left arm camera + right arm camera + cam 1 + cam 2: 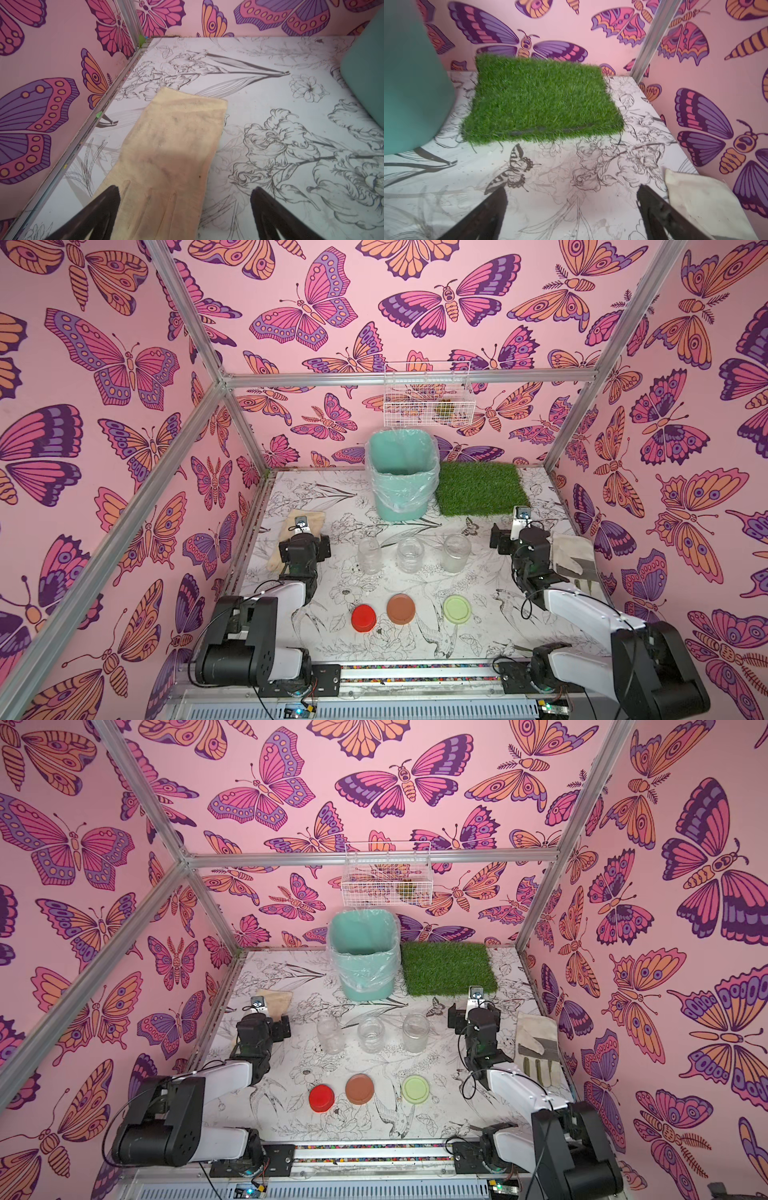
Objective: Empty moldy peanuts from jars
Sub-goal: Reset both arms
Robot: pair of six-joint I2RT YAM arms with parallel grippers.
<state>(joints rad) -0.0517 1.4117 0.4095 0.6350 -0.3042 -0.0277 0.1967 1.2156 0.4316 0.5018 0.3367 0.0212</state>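
Three uncapped jars (410,553) stand upright in a row between my arms.
My left gripper (185,193) and right gripper (571,193) both gape empty, flanking the row; each end jar is nearest its own side's arm, with the bin (399,497) beyond them. I see no peanuts inside and no readable labels anywhere.

1. A teal bin (399,497) with a clear liner stands at the back of the table (490,614).
2. A grass mat (478,489) lies just beside it.
3. A wire basket (428,396) hangs above.
4. A beige glove (172,145) and a work glove (575,556) lie at opposite table edges.
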